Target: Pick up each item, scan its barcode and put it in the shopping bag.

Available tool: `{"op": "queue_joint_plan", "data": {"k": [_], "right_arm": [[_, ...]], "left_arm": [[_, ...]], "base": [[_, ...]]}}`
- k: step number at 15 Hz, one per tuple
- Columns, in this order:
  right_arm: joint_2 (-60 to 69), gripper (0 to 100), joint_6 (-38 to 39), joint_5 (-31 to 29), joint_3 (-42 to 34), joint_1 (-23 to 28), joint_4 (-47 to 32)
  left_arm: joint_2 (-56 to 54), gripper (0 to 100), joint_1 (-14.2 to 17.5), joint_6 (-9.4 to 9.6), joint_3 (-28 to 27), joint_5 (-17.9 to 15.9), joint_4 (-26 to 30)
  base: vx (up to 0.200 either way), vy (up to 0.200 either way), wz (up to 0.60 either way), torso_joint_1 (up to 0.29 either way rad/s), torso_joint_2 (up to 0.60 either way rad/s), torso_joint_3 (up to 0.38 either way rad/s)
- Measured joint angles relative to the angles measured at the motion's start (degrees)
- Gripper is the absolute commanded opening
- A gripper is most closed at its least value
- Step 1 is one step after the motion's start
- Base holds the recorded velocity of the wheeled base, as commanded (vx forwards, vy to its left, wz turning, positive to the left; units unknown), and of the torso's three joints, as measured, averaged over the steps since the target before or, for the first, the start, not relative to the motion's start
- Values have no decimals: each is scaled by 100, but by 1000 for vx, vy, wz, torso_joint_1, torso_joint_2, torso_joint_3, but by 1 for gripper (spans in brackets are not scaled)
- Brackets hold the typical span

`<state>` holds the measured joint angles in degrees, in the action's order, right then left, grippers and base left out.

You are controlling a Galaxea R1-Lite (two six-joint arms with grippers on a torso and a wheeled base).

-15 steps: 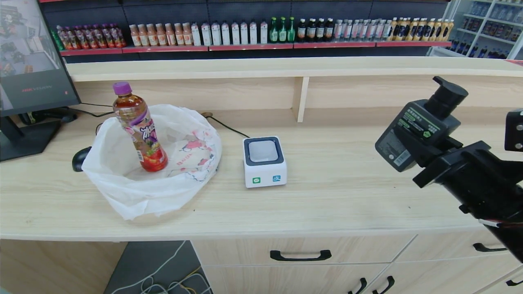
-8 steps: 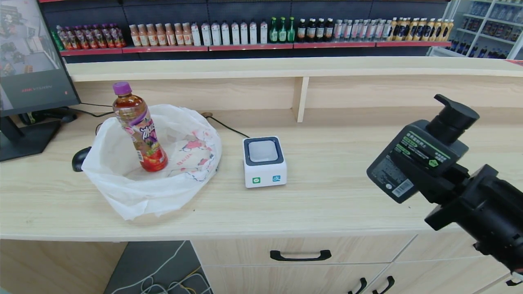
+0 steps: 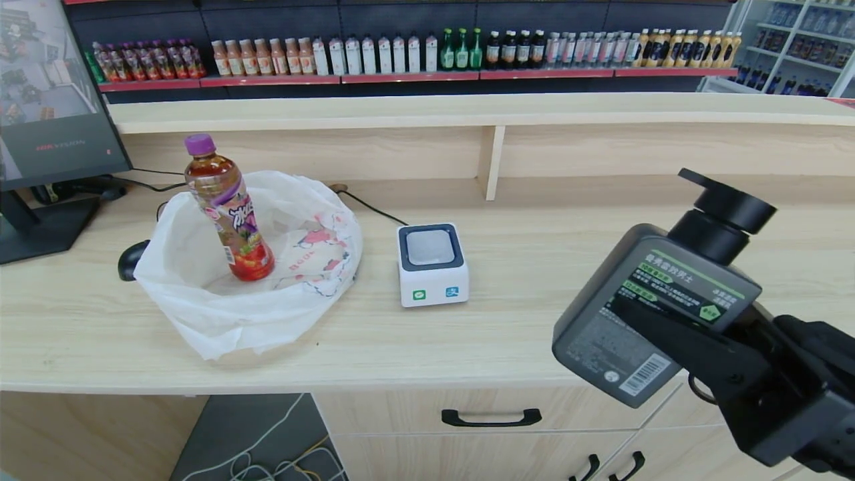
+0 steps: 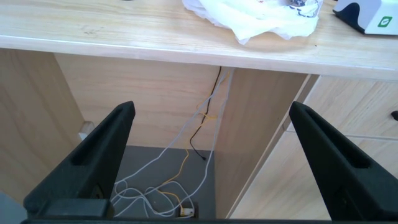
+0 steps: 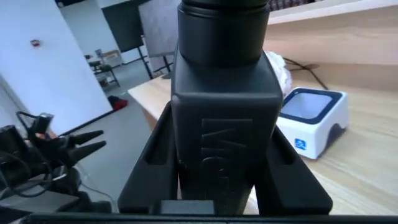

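A dark grey pump bottle point(image 3: 658, 314) hangs tilted over the counter's front right edge, barcode label facing up, and my right gripper point(image 3: 725, 364) is shut on its body. In the right wrist view the bottle point(image 5: 224, 118) sits between the fingers point(image 5: 152, 165), with the white scanner point(image 5: 311, 118) beyond it. The scanner point(image 3: 432, 264) stands mid-counter, left of the held bottle. A white shopping bag point(image 3: 280, 300) lies open at the left with a purple-capped tea bottle point(image 3: 228, 210) upright in it. My left gripper point(image 4: 211, 155) is open in front of the counter's edge, with nothing between its fingers.
A monitor point(image 3: 47, 100) and a black mouse point(image 3: 130, 259) sit at the far left. A raised shelf point(image 3: 467, 110) with a divider point(image 3: 493, 160) runs along the back. Drawer handles point(image 3: 491, 419) line the counter front. Loose cables point(image 4: 186, 168) hang under the counter.
My right gripper has carried the pump bottle leftward, closer to the head camera. The bag, tea bottle and scanner have not moved.
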<state>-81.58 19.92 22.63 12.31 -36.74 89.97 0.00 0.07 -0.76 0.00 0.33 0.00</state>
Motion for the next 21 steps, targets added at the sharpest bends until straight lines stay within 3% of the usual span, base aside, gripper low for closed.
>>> {"op": "queue_joint_plan", "data": {"k": [8, 21], "right_arm": [[-364, 0, 1297, 197, 1053, -967, 5], [-1112, 0, 1309, 189, 2092, -1028, -5]], "left_arm": [[2, 100, 0, 0, 0, -1, 0], [0, 100, 0, -2, 0, -1, 0]], "base": [[0, 0, 0, 0, 0, 0], [0, 0, 0, 0, 0, 0]]}}
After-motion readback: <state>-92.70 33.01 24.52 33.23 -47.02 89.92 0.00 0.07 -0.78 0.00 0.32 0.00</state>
